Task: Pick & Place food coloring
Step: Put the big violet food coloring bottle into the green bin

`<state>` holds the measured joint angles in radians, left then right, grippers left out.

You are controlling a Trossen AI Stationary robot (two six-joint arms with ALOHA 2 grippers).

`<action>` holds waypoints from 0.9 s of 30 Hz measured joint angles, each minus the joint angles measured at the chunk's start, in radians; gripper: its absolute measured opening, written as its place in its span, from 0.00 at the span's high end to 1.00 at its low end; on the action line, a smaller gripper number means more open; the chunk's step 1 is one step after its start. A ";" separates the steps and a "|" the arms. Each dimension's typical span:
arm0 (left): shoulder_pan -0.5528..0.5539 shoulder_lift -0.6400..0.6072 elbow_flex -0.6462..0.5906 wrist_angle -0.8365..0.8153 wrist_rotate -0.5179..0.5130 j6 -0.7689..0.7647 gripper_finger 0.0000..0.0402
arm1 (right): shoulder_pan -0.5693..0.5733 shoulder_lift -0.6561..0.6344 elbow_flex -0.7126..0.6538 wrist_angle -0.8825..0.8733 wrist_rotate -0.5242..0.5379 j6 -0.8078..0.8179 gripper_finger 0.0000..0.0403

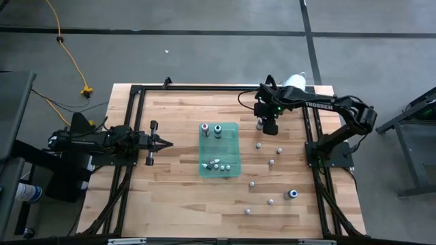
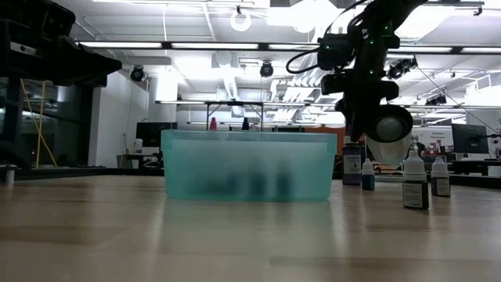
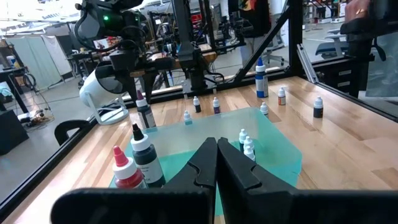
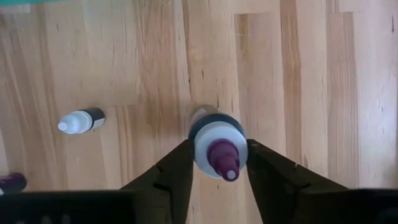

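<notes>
A: Upper right of centre in the high view, the right gripper (image 1: 270, 126) stands over a purple-tipped bottle (image 1: 260, 125) on the wooden table (image 1: 177, 197), just right of the green tray (image 1: 235, 146). What might fail?

B: I judge the round bottle could squirt out sideways if the fingers meet it off-centre. More food coloring bottles (image 1: 271, 162) lie scattered toward the lower right; a few already sit in the tray.

A: And the left gripper (image 1: 165, 143)?

B: It waits at centre left, fingers pressed together.

A: Low view next.

B: The tray (image 2: 246, 166) fills the middle, frosted and translucent, with blurred shapes inside. The right gripper (image 2: 366, 129) hangs at upper right over a dark bottle (image 2: 351, 160). Small bottles (image 2: 415, 183) stand close at right; a swinging lift could, I think, topple them.

A: Left wrist view?

B: The left gripper (image 3: 216, 163) sits at bottom centre, closed to a wedge. A red-capped bottle (image 3: 125, 171) and a black one (image 3: 143, 155) stand at lower left.

A: Right wrist view?

B: At centre, matte dark fingers (image 4: 177, 171) flank the bottle (image 4: 216, 144), seemingly touching its smooth white shoulder but not clearly clamped. A small bottle (image 4: 81, 121) stands upright at left.
</notes>
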<state>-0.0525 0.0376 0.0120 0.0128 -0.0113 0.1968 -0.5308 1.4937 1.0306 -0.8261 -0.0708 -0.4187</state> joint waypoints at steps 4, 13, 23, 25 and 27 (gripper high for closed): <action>0.000 0.000 0.000 0.000 0.000 0.000 1.00 | 0.000 0.000 0.000 0.000 0.000 0.000 0.71; 0.000 0.000 0.000 0.000 0.000 0.000 1.00 | 0.000 -0.002 0.020 -0.011 0.010 0.070 0.73; 0.000 0.000 0.000 0.000 0.000 0.000 1.00 | 0.014 -0.029 0.206 -0.157 -0.056 0.167 0.73; 0.000 0.000 0.000 0.000 0.000 0.000 1.00 | 0.023 -0.029 0.261 -0.203 -0.082 0.176 0.73; 0.000 0.000 0.000 0.000 0.000 0.000 1.00 | 0.035 -0.029 0.315 -0.234 -0.107 0.176 0.73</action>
<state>-0.0523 0.0376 0.0120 0.0128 -0.0110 0.1967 -0.4959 1.4642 1.3459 -1.0600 -0.1775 -0.2428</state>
